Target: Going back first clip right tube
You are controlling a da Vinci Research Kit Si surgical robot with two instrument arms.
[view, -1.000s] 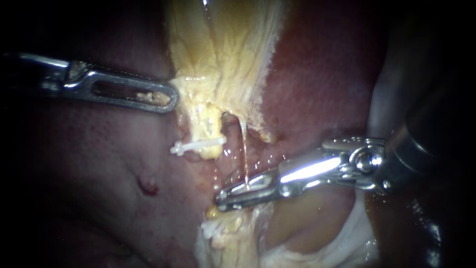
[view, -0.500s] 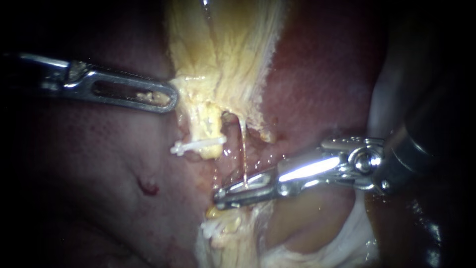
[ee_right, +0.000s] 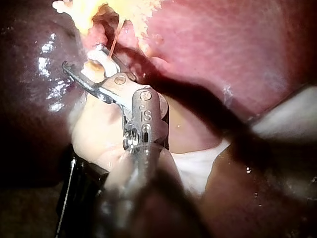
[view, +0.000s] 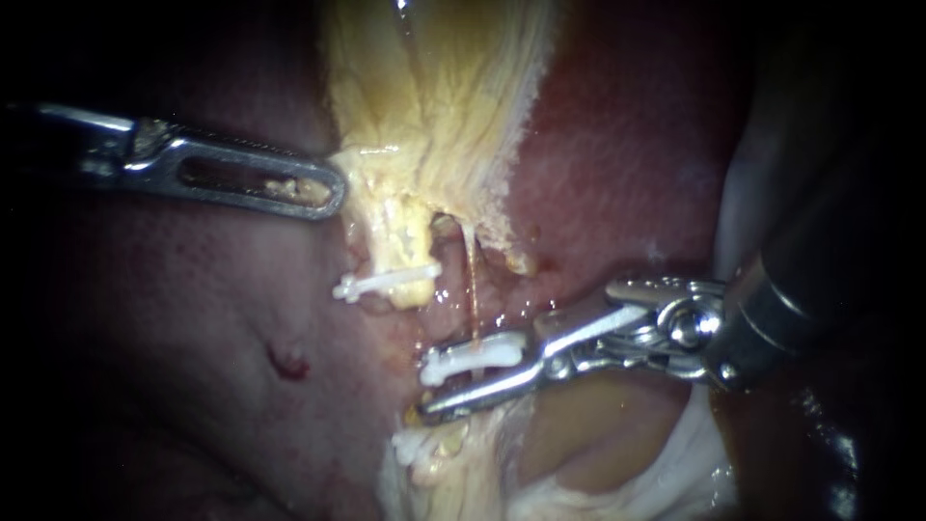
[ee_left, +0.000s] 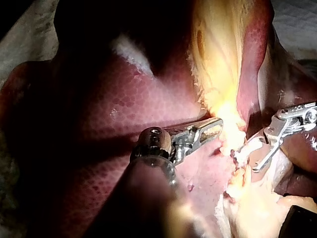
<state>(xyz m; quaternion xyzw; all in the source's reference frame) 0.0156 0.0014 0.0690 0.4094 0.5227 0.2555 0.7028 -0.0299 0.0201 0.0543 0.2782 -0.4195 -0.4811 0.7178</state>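
Observation:
The thin right tube runs down from the yellow gallbladder. A white clip is shut across its lower part. My right instrument stands open around that clip, whose upper side lies along one jaw, while the other jaw hangs free below. The right wrist view shows the same clip beside the open jaws of my right instrument. The thicker left tube carries its own white clip. My left instrument is shut on the gallbladder's edge, also visible in the left wrist view.
Dark red liver surrounds the field, with a small red spot at lower left. Another white clip sits low in the yellow tissue. Pale tissue and a white fold lie under the right shaft.
The right instrument's jaws have opened, uncovering a white clip shut on the thin tube. Its wrist has shifted slightly left. The left instrument has held still.

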